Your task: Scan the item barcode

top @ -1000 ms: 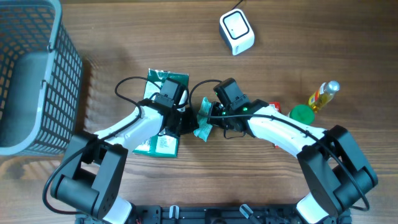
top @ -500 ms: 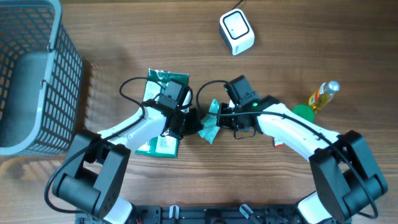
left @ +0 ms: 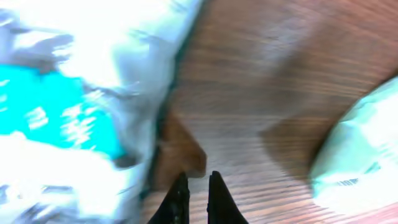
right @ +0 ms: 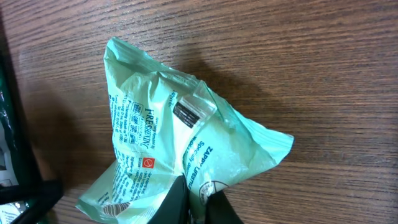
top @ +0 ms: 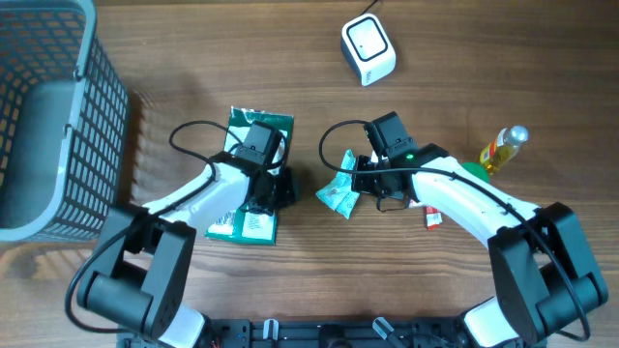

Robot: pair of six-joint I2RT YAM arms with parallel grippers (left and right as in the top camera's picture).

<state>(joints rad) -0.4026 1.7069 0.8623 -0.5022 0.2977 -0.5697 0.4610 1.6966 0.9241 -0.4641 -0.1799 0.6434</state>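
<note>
The counter (top: pixel 503 68) was seen to be of brown wood, with a fine grain and a faint sheen. The packet (right: pixel 186 137) was made of thin mint-green plastic film, creased and slightly glossy. The bag (top: pixel 263 126) was of dark green, shiny, foil-like film. The basket (top: pixel 102 116) was of grey matt plastic mesh, and the scanner (top: pixel 368 46) of smooth white plastic.
</note>
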